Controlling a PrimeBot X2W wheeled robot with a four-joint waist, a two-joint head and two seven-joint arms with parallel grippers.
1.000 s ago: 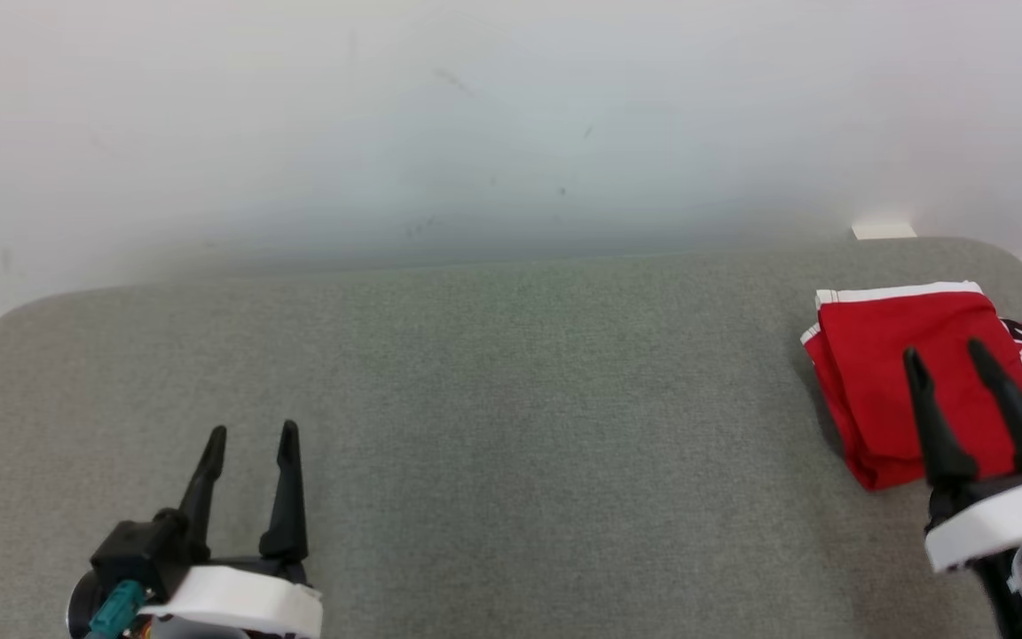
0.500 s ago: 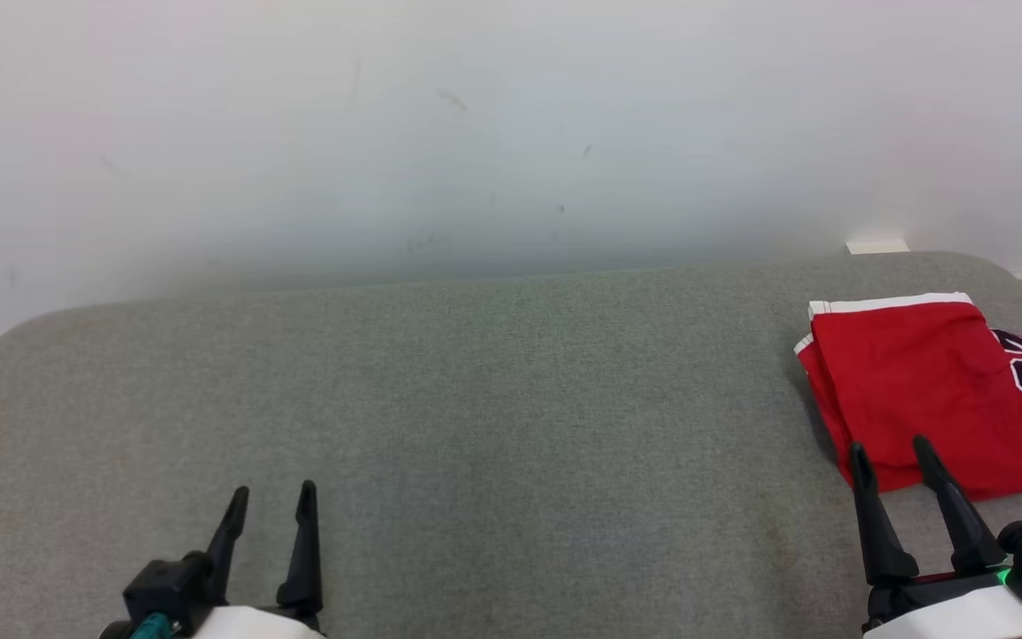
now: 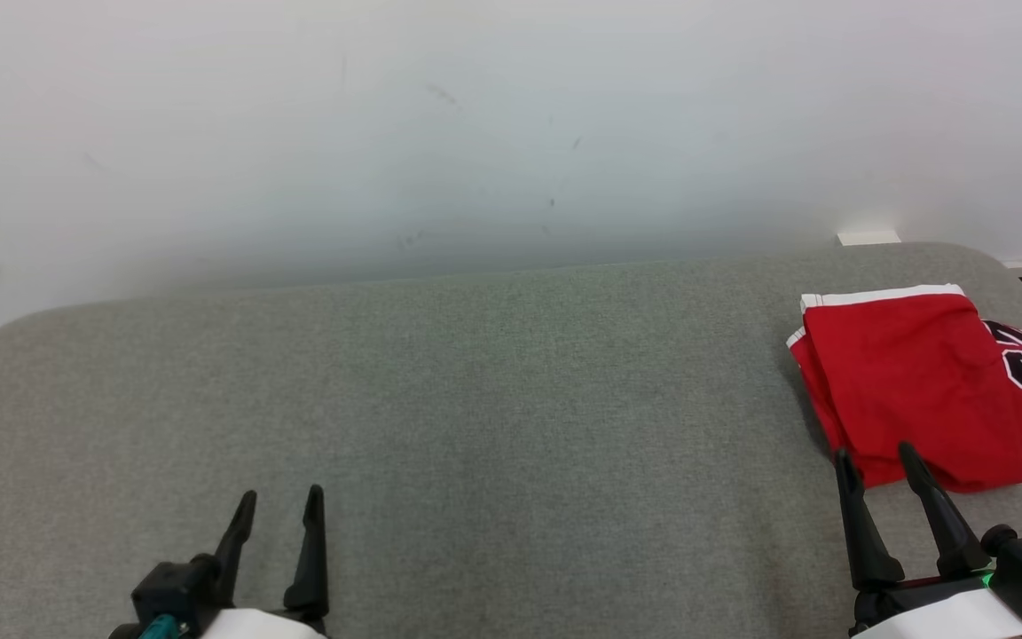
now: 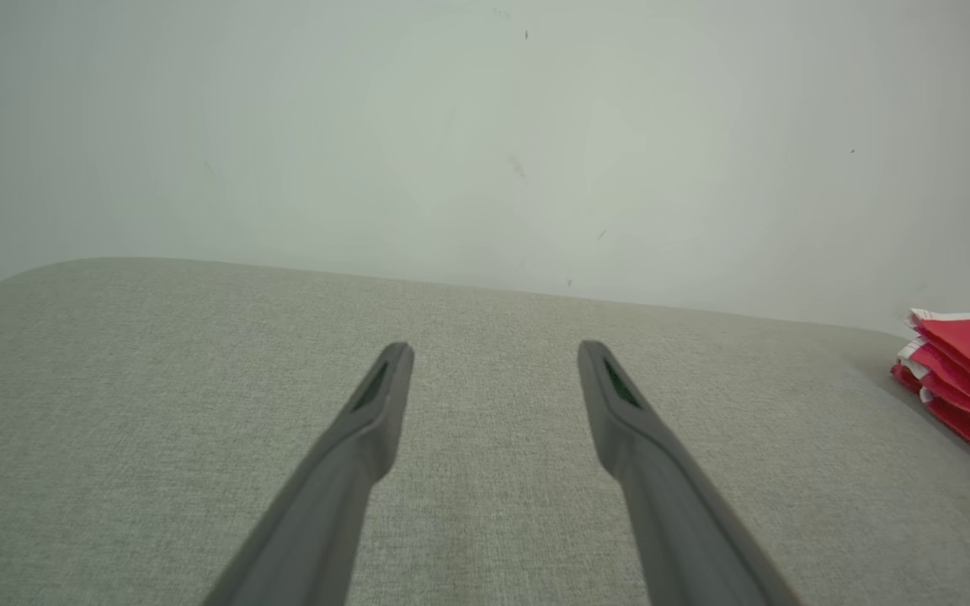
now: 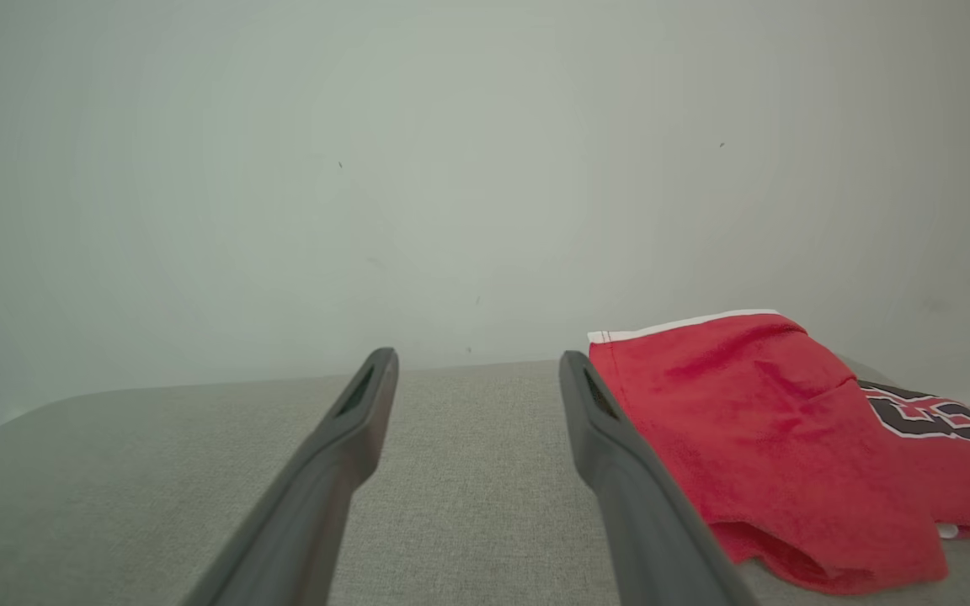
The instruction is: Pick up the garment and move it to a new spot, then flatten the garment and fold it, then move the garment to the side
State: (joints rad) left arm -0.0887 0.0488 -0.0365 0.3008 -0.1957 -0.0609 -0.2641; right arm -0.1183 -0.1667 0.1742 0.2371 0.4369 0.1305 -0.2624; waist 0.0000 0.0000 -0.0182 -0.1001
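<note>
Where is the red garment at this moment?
In the head view the folded red garment lies at the right end of the grey table, near the wall, just beyond the tips of the open right pincer.

COUNT | red jersey (image 3: 910, 399): 1 | left gripper (image 3: 282, 493) + right gripper (image 3: 874, 452) — 2 units | grey upholstered surface (image 3: 511, 399): 1 | white wall (image 3: 511, 133): 1

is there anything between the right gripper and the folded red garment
Nothing visible does. The right gripper sits open at the near edge of the folded red jersey with white trim, and around them lies just bare grey fabric tabletop.
</note>
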